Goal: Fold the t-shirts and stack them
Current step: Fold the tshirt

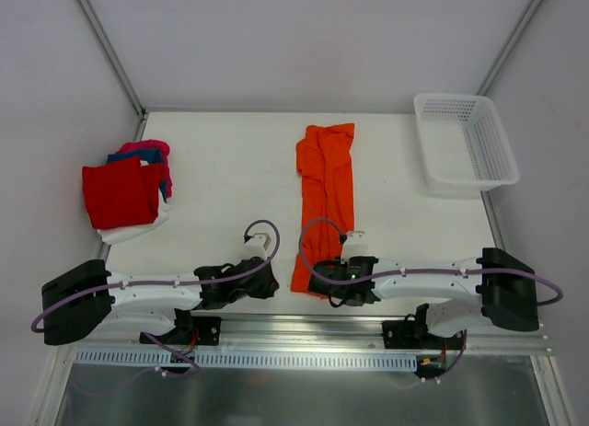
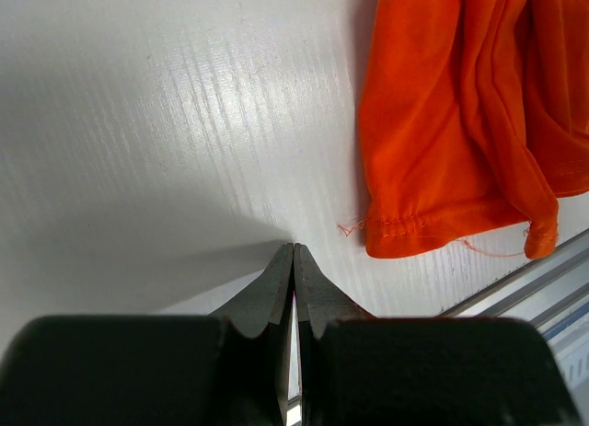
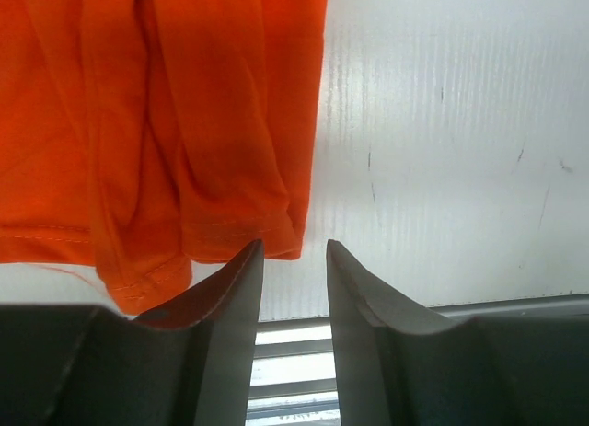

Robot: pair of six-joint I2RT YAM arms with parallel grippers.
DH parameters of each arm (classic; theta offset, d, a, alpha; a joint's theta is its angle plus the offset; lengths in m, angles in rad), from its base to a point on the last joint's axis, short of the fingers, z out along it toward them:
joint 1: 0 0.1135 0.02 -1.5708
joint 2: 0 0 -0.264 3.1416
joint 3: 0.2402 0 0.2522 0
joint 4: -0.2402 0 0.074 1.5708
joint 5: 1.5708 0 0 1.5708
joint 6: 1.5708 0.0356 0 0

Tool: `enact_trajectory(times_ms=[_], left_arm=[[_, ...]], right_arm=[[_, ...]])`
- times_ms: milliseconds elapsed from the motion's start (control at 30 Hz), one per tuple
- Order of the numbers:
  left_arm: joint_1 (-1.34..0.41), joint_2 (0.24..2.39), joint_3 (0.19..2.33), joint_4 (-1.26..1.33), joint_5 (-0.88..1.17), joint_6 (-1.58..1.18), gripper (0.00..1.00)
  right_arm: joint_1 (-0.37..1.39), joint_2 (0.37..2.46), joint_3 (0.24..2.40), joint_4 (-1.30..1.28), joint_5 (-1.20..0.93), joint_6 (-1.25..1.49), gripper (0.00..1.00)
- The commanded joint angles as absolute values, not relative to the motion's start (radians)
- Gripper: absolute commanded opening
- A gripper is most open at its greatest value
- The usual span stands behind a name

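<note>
T-shirts lie in two places on one white bench (image 1: 230, 168). Two arms reach in from the near edge, the left arm (image 1: 147, 293) and the right arm (image 1: 433, 281), each pointing inward toward the middle.

One orange t-shirt (image 1: 324, 201) lies by itself in the middle of the bench, folded into a long narrow strip that runs from the far side to the near edge, its creased hem end lying between the two hands.

One white mesh basket (image 1: 502, 150) stands at the far right corner, well apart from the orange strip.

One pile sits at the left side of the bench. Four colours show in it: a red t-shirt (image 1: 120, 194) on top, with blue (image 1: 129, 155) and magenta-pink (image 1: 147, 147) edges showing behind it and a white one (image 1: 129, 231) at the bottom.

One left hand (image 2: 294, 251) is over bare bench just beside the strip's near hem corner; its jaws are pressed together and hold nothing.

One right hand (image 3: 294, 247) is at the other side of the same hem end, its jaws partly apart with the cloth's hem corner, bench and the metal rail showing between them; one finger reaches the cloth's edge, but I cannot tell whether it touches
</note>
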State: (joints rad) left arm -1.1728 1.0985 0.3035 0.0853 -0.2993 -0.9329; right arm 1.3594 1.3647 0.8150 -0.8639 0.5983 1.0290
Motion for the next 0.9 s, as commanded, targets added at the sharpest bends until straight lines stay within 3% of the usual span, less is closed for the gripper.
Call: enact_trajectory(times_ms=[0, 400, 500, 633, 867], left_arm=[[-1.183, 1.126, 0.313, 0.064, -0.318, -0.937, 0.0], [-1.183, 1.135, 0.308, 0.064, -0.31, -0.946, 0.0], [-1.183, 1.143, 0.308, 0.066, -0.31, -0.95, 0.0], [-1.183, 1.149, 0.307, 0.069, -0.307, -0.953, 0.0], [-1.184, 1.16, 0.296, 0.08, -0.302, -0.965, 0.0]], right_arm=[[1.367, 1.361, 0.793, -0.879, 0.617, 1.072, 0.37], [1.373, 1.419, 0.762, -0.736, 0.575, 1.045, 0.35], [1.373, 1.424, 0.756, -0.71, 0.568, 1.042, 0.29], [1.371, 1.427, 0.768, -0.724, 0.571, 1.037, 0.01], [1.376, 1.397, 0.814, -0.772, 0.611, 1.011, 0.0]])
